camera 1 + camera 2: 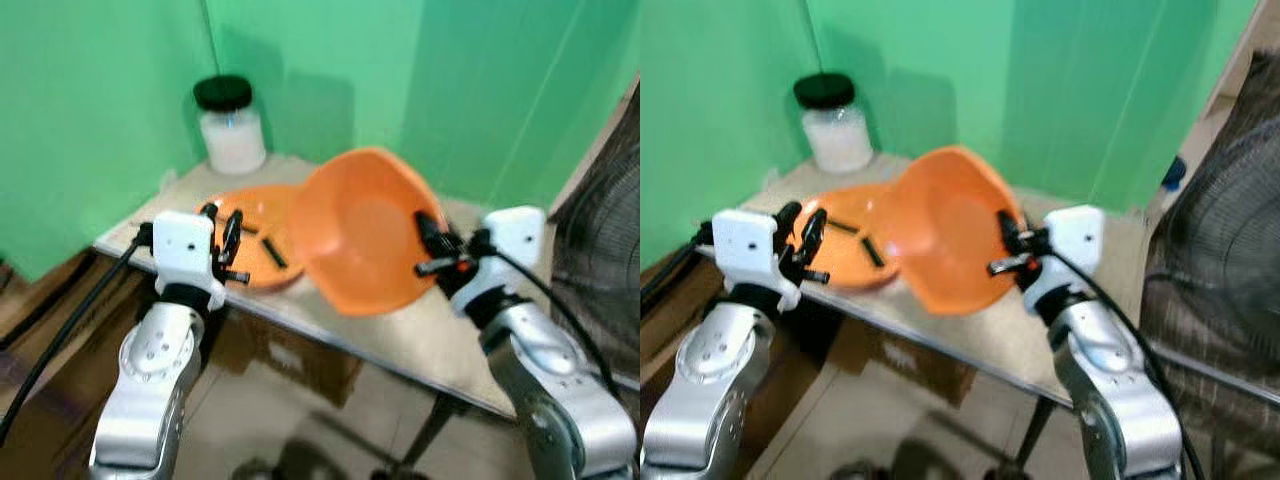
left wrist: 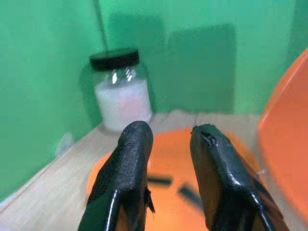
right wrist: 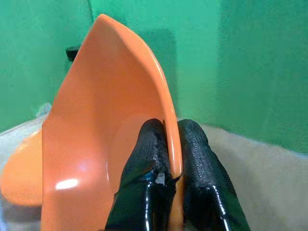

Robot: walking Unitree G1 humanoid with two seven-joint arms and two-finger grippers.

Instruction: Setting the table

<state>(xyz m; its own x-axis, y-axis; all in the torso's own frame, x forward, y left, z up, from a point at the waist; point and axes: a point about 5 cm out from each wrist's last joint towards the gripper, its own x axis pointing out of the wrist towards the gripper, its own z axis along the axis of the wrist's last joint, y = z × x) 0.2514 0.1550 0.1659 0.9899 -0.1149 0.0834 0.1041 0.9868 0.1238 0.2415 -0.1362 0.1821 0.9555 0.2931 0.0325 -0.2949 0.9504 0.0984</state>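
An orange bowl [image 1: 365,230] is held tilted on its side above the small table [image 1: 430,335], its hollow facing me. My right gripper [image 1: 432,250] is shut on the bowl's right rim [image 3: 168,120], one finger inside and one outside. An orange plate [image 1: 258,235] lies flat on the table behind and left of the bowl, with dark marks on its face. My left gripper [image 1: 222,245] hovers at the plate's near left edge, open, with nothing between its fingers [image 2: 130,163].
A glass jar [image 1: 231,125] with a black lid and white contents stands at the table's back left corner against the green wall. A dark fan grille [image 1: 600,260] stands close on the right. Cardboard boxes sit under the table.
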